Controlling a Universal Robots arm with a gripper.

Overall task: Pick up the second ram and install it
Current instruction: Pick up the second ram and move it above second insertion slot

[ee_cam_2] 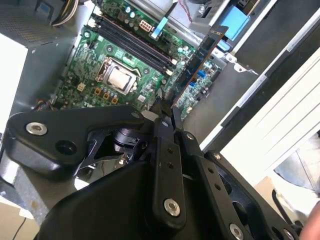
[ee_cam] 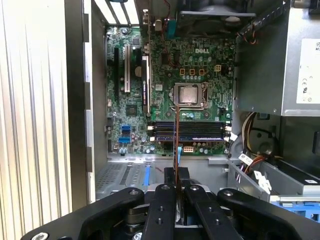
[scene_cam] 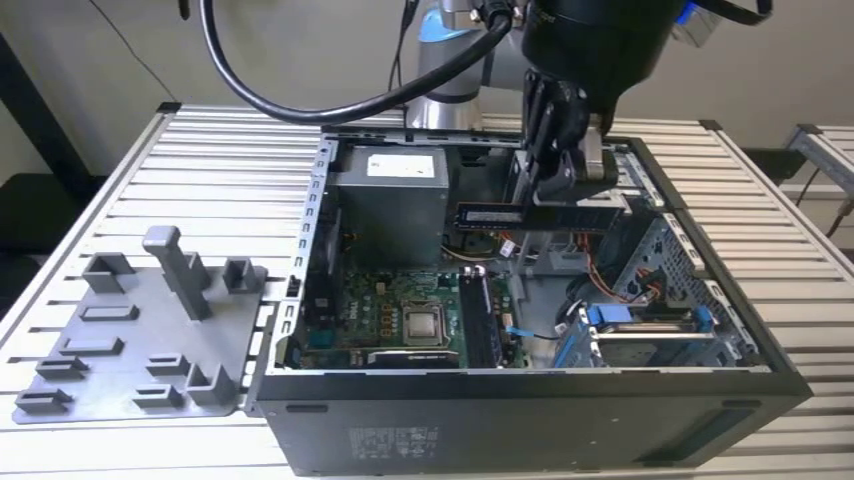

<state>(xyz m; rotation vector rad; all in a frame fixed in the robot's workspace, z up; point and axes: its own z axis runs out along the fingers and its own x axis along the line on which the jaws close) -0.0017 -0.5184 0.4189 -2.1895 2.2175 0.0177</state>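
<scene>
Gripper [scene_cam: 558, 190] around horizontal second ram [scene_cam: 497, 214]

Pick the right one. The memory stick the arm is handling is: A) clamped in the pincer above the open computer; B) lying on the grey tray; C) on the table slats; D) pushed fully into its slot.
A: the pincer grips the memory stick in the air over the open computer.

Ribbed metal table [scene_cam: 227, 140], matt plastic tray [scene_cam: 120, 375], glossy green motherboard [ee_cam: 162, 107], dark matt second ram [scene_cam: 561, 215]
</scene>
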